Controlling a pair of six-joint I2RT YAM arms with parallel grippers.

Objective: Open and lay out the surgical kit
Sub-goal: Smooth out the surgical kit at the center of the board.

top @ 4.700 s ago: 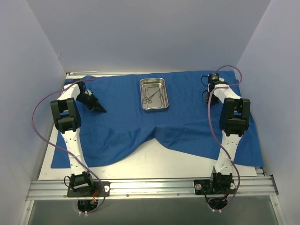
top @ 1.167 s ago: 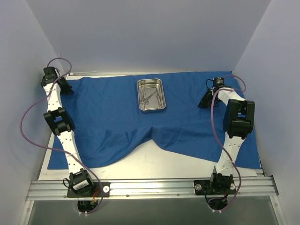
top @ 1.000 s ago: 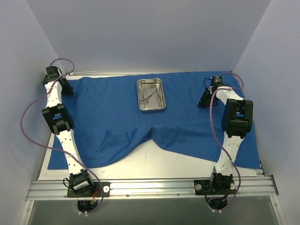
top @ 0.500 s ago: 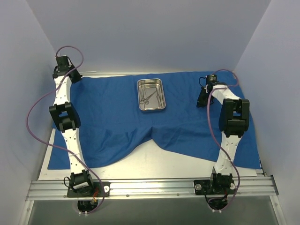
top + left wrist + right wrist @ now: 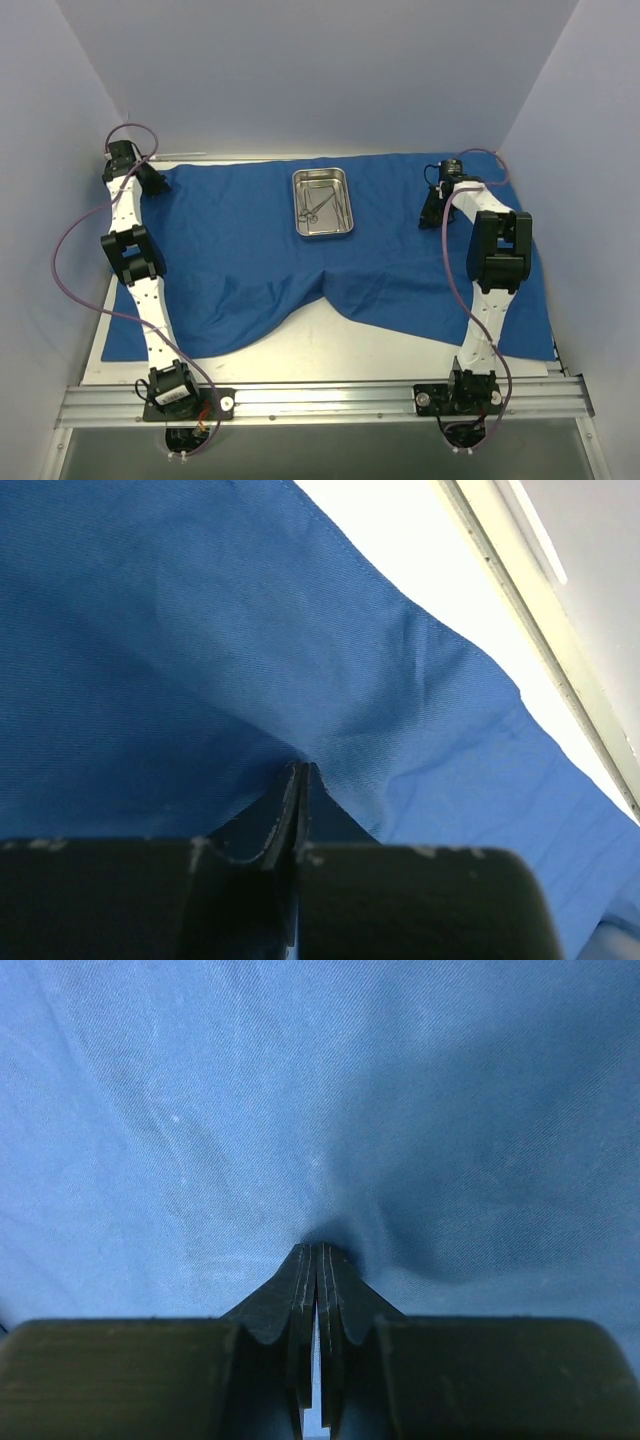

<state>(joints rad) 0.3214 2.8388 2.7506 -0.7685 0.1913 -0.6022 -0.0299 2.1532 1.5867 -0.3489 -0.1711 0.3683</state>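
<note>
Royal-blue cloth wrap [image 5: 230, 260] is lying opened across the white bench [image 5: 330, 345], its near hem dipping into a notch at 6 o'clock and leaving bare bench showing there. Farther back, the right gripper [image 5: 428, 215] is pinching a fold of the cloth at 3 o'clock of the steel tray [image 5: 296, 205], and the left gripper [image 5: 152, 180] is clamping the fabric near its corner at 10 o'clock. The tray is sitting on the wrap at 12 o'clock, holding the instruments [image 5: 322, 205]. Spreading seems to be the step underway. Next, I judge, comes drawing the corners taut, letting go, then lifting the instruments out. Pale walls [image 5: 300, 70] are enclosing the bench on three sides.
</note>
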